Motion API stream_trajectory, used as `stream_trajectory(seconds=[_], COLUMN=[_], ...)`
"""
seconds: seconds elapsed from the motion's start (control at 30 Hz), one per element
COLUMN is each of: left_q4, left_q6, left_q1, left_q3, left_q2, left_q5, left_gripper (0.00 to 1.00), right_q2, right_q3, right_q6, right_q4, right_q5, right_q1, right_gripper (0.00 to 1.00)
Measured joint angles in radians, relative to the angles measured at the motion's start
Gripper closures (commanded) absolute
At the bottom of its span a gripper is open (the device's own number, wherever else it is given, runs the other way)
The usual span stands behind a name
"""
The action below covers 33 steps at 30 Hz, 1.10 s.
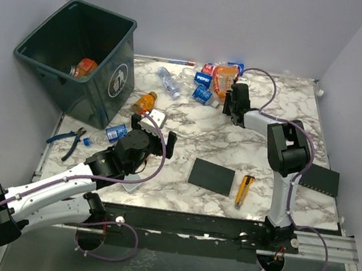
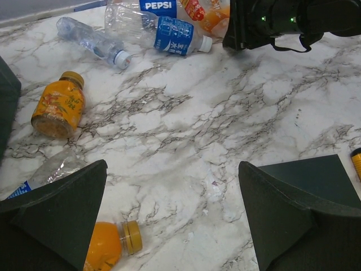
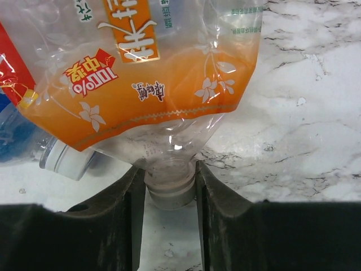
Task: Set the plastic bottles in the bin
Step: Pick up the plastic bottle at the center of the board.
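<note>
My right end effector (image 3: pixel 169 183) is clamped on the neck of the orange jug (image 3: pixel 163 84), far on the tabletop (image 3: pixel 316 113) among plastic bottles (image 1: pixel 202 95). My left end effector (image 2: pixel 172 186) gapes wide, empty. The bin (image 1: pixel 120 66) stands far left.

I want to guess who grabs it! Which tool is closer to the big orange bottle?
Right. The right tool pinches the big orange bottle at its neck; the left tool hangs open mid-table, well away.

PEPSI on a blue-labelled bottle (image 2: pixel 152 7), 100% on the orange jug (image 3: pixel 141 84).
</note>
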Motion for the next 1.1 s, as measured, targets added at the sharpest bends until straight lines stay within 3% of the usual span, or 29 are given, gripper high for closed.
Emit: stream_trajectory(seconds=[0.03, 0.2, 0.43, 0.57, 0.7, 0.9, 1.1], left_q4=[0.0, 0.003, 0.035, 0.085, 0.168, 0.282, 0.219], left_q6=[0.0, 0.0, -0.001, 0.022, 0.079, 0.333, 0.787], left_q1=[0.0, 0.0, 0.0, 0.0, 0.0, 0.0, -0.02], left_q3=[0.0, -0.002, -0.027, -0.058, -0.084, -0.091, -0.079], left_q2=[0.0, -0.003, -0.038, -0.075, -0.123, -0.182, -0.153], left_q5=[0.0, -0.002, -0.023, -0.04, -0.029, 0.175, 0.337], left_gripper=[0.01, 0.01, 0.01, 0.01, 0.01, 0.01, 0.01], right_q2=[-0.001, -0.081, -0.542, -0.808, -0.975, -1.132, -1.129], right_q3=[0.0, -0.091, -0.358, -0.403, -0.42, -0.447, -0.386], right_q6=[0.0, 0.03, 0.155, 0.238, 0.289, 0.31, 0.268], right_q4=[0.0, -0.005, -0.056, -0.124, -0.257, -0.539, -0.761], right_q5=[-0.002, -0.029, -0.067, -0.229, -0.425, -0.584, -0.706], right_q1=[0.0, 0.0, 0.045, 0.096, 0.106, 0.105, 0.105], right_gripper=[0.98, 1.0, 1.0, 1.0, 0.99, 1.0, 1.0])
